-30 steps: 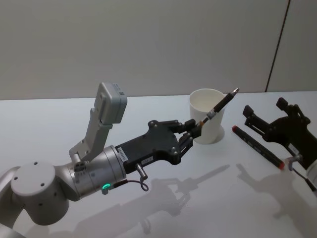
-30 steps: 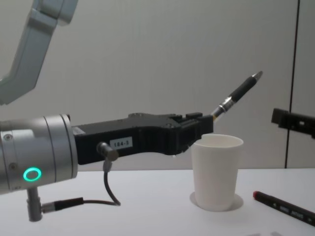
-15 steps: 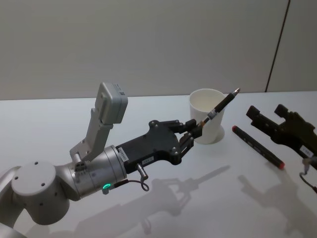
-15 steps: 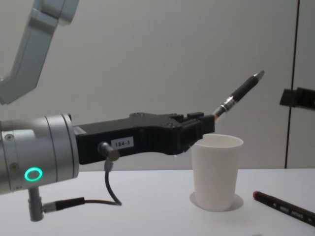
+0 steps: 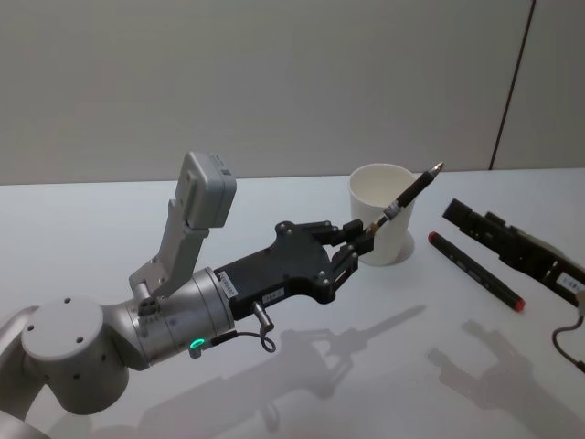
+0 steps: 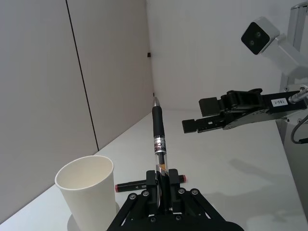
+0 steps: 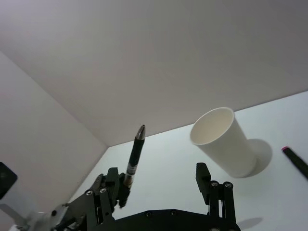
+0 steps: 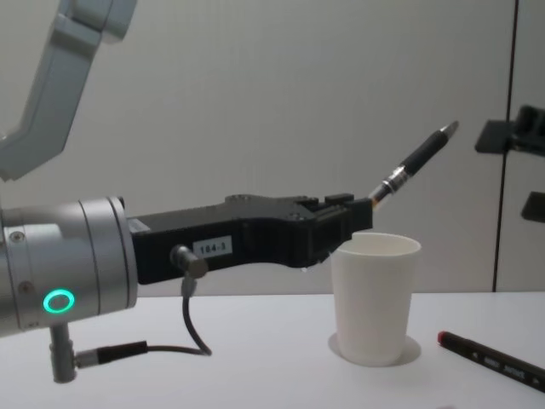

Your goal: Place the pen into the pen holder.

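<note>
My left gripper point(image 5: 363, 240) is shut on the lower end of the black pen point(image 5: 409, 198). The pen slants up and to the right, its tip above the far rim of the pen holder point(image 5: 382, 215), a white paper cup standing upright on the table. The chest view shows the pen point(image 8: 415, 162) above the cup point(image 8: 375, 298), with the gripper point(image 8: 362, 211) at rim height on the cup's left side. The left wrist view looks along the pen point(image 6: 158, 139), with the cup point(image 6: 89, 192) beside it. My right gripper point(image 5: 454, 212) hangs open and empty to the right of the cup.
A black marker with red ends point(image 5: 475, 272) lies flat on the white table point(image 5: 110, 219), to the right of the cup. It also lies at the lower right of the chest view as the marker point(image 8: 494, 360). A grey wall stands behind the table.
My right gripper has turned and moved. The left gripper and the pen have barely shifted, and the cup has stayed put.
</note>
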